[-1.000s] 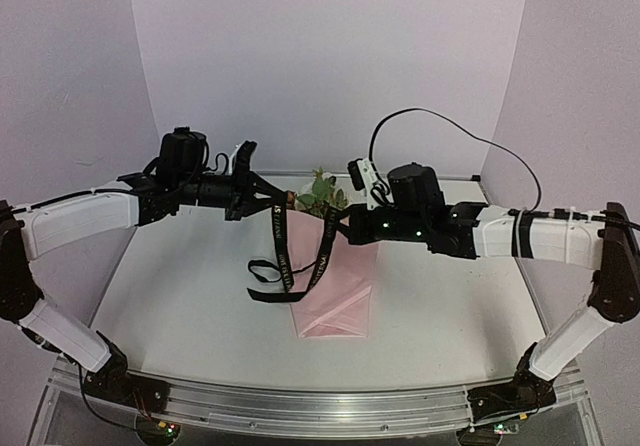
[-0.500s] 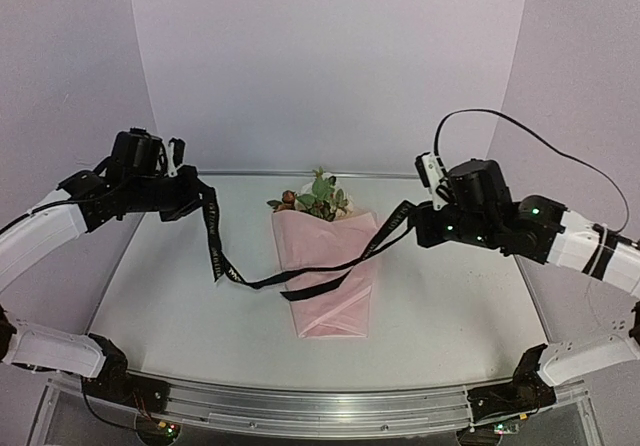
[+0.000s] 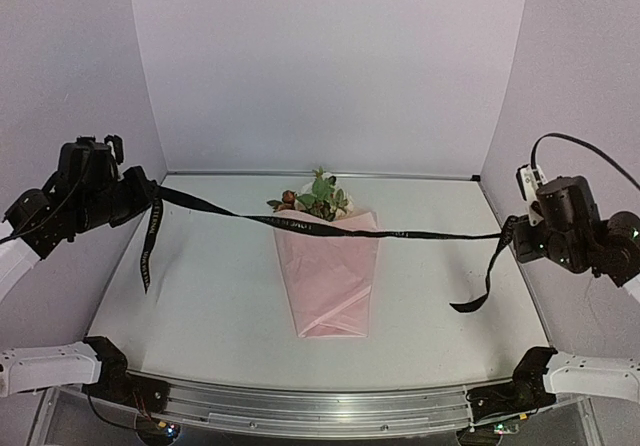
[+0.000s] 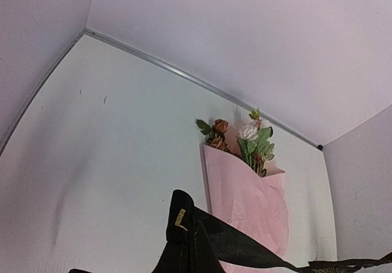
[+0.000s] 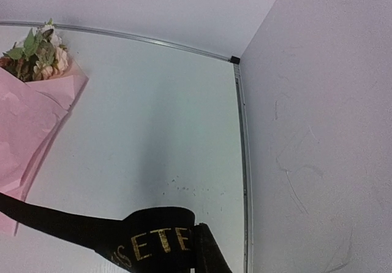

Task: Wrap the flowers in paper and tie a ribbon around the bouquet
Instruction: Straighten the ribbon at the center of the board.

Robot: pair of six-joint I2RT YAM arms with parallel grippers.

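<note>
The bouquet [image 3: 328, 271] lies mid-table, a cone of pink paper [image 4: 251, 199] with the flowers [image 3: 318, 198] showing at its far, wide end. The black ribbon [image 3: 420, 234] with gold lettering runs taut across the upper front of the cone, from my left gripper [image 3: 148, 194] to my right gripper [image 3: 508, 236]. Both grippers are shut on the ribbon, far out to either side above the table edges. A loose end hangs below each grip. In the left wrist view the ribbon [image 4: 245, 245] bunches over my left gripper [image 4: 187, 254]. The right wrist view shows the ribbon [image 5: 141, 242] folded at my right gripper [image 5: 202, 251].
Lilac walls close in the white table [image 3: 200, 296] at the back and both sides. The right gripper hangs close to the right wall [image 5: 318, 132], the left one close to the left wall. A metal rail [image 3: 320, 406] with the arm bases runs along the near edge.
Both arms have swung outward from the bouquet to the table's sides. The ribbon, slack and looped over the paper before, is now pulled into a straight taut line.
</note>
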